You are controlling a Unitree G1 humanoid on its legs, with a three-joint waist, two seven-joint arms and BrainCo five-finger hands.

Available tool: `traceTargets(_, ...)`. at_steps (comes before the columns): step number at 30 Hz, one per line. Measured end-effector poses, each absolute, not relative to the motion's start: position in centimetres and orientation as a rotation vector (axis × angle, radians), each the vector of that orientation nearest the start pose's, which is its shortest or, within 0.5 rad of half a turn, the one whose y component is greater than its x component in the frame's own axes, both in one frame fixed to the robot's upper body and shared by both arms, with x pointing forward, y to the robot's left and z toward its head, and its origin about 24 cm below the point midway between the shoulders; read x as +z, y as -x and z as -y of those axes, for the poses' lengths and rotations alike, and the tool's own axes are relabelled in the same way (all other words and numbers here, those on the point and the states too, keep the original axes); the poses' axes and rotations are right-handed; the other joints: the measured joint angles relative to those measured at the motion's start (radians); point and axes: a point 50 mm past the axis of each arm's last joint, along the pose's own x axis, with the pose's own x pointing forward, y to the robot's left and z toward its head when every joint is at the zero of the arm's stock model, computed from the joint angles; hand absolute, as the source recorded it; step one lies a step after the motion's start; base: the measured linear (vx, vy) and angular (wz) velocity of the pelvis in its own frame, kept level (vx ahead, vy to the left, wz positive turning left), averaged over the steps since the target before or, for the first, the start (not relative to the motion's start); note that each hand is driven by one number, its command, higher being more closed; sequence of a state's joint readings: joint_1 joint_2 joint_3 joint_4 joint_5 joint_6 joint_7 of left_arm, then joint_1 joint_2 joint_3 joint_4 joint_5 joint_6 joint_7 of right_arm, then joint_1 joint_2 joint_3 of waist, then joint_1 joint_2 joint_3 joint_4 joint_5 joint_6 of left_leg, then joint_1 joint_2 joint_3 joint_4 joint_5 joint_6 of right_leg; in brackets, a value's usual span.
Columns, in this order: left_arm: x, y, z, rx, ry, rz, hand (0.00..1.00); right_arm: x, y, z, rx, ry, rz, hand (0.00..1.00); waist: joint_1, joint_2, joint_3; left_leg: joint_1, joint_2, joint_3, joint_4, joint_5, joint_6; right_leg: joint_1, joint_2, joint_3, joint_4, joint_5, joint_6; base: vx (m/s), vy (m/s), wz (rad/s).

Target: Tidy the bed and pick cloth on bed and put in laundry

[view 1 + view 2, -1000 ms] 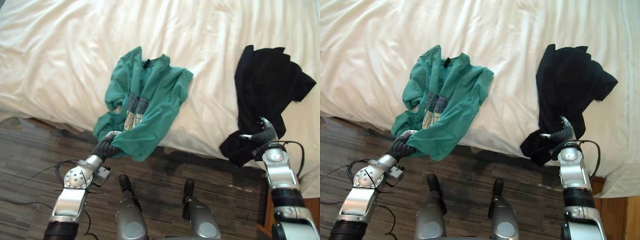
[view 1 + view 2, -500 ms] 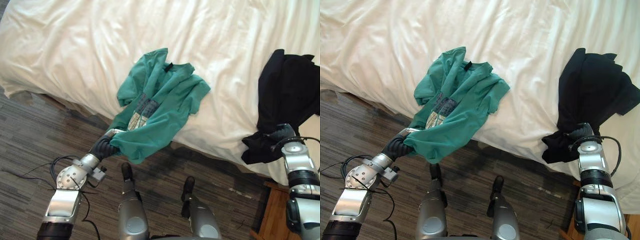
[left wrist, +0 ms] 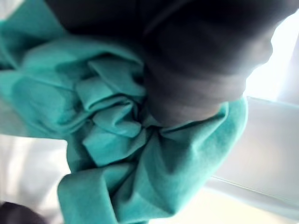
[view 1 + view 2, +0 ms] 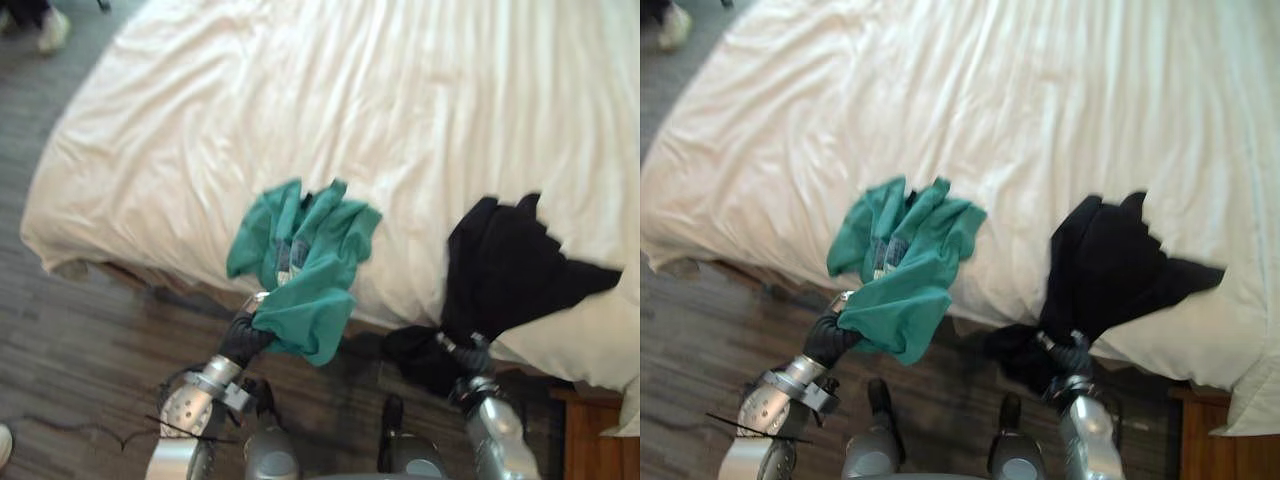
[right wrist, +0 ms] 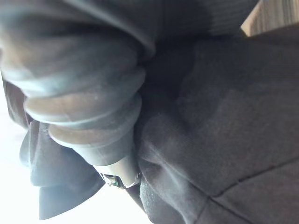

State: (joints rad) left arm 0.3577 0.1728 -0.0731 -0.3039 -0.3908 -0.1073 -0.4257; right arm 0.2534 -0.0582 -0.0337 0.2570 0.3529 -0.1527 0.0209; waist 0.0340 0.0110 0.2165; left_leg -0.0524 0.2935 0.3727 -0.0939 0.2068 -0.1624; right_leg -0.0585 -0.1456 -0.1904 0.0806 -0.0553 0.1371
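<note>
A green cloth lies bunched at the near edge of the white bed, its lower end hanging over the edge. My left hand is shut on that hanging end, and the left wrist view shows green folds gathered tight against the hand. To its right a black cloth lies spread wide, with a narrow end that droops off the bed edge. My right hand is shut on its lower end, with black fabric pressed round it in the right wrist view.
Dark wood floor runs along the near side of the bed. A wooden bedside piece stands at the lower right. A person's shoe shows at the top left beyond the bed corner.
The camera has moved, showing more of the bed. The green cloth is bunched tighter and both cloths are drawn toward the bed edge. My right hand has closed on the black cloth.
</note>
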Motion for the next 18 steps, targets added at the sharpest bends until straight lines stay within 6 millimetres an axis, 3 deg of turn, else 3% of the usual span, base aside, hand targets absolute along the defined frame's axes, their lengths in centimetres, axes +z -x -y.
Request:
traceTargets(3,3.0,-16.1,-13.3,-0.384,0.411,-0.004,1.0,-5.5,-13.8,16.8,-0.146,-0.343,-0.339,1.0,-0.014,0.011,-0.085,0.044,0.0,0.048,-0.001,-0.018,-0.009,0.075,-0.006,-0.049,-0.015,-0.015,0.014,0.0,0.015,0.29)
traceTargets(8,-1.1,-13.8,-12.9,-0.189,0.494,-0.172,1.0,-4.7,-11.8,15.4,-0.08,-0.315,-0.322,1.0,-0.016,-0.018,-0.169,0.064,-0.034,0.025,-0.008,-0.037,-0.009,0.118,-0.045,-0.097,-0.013,-0.035,0.035,-0.05,0.033,0.28)
traceTargets(12,-2.7,-13.5,-13.1,-0.093,0.518,-0.217,1.0,-4.8,-10.9,14.3,0.01,-0.273,-0.345,1.0,-0.016,-0.025,-0.191,0.046,-0.073,-0.034,-0.008,-0.039,-0.004,0.144,-0.081,-0.154,0.001,-0.047,0.05,-0.01,0.038,0.53)
traceTargets(14,-3.9,-13.4,-12.9,-0.06,0.507,-0.259,1.0,-5.4,-10.3,12.8,0.114,-0.302,-0.392,1.0,-0.019,-0.032,-0.208,0.008,-0.102,-0.106,-0.008,-0.034,0.021,0.143,-0.089,-0.131,0.054,-0.113,0.06,0.02,0.014,0.83)
traceTargets(16,-5.1,-13.6,-12.3,-0.048,0.51,-0.32,1.0,-6.1,-9.6,11.5,0.191,-0.338,-0.45,1.0,-0.048,-0.035,-0.227,-0.036,-0.131,-0.219,-0.008,-0.022,0.036,0.145,-0.023,0.0,0.066,-0.194,0.01,0.0,-0.063,1.58)
traceTargets(17,-6.0,-13.8,-12.1,-0.037,0.507,-0.36,1.0,-6.9,-9.2,10.9,0.228,-0.353,-0.49,1.0,-0.046,-0.043,-0.237,-0.057,-0.157,-0.274,-0.009,-0.005,0.056,0.147,-0.013,0.03,0.088,-0.22,-0.014,0.06,-0.082,1.64)
traceTargets(18,-6.8,-13.7,-12.0,-0.03,0.506,-0.396,1.0,-7.5,-9.0,10.7,0.245,-0.36,-0.524,1.0,-0.036,-0.049,-0.239,-0.059,-0.169,-0.297,-0.009,0.0,0.057,0.152,-0.017,0.029,0.104,-0.234,-0.015,0.11,-0.054,1.19)
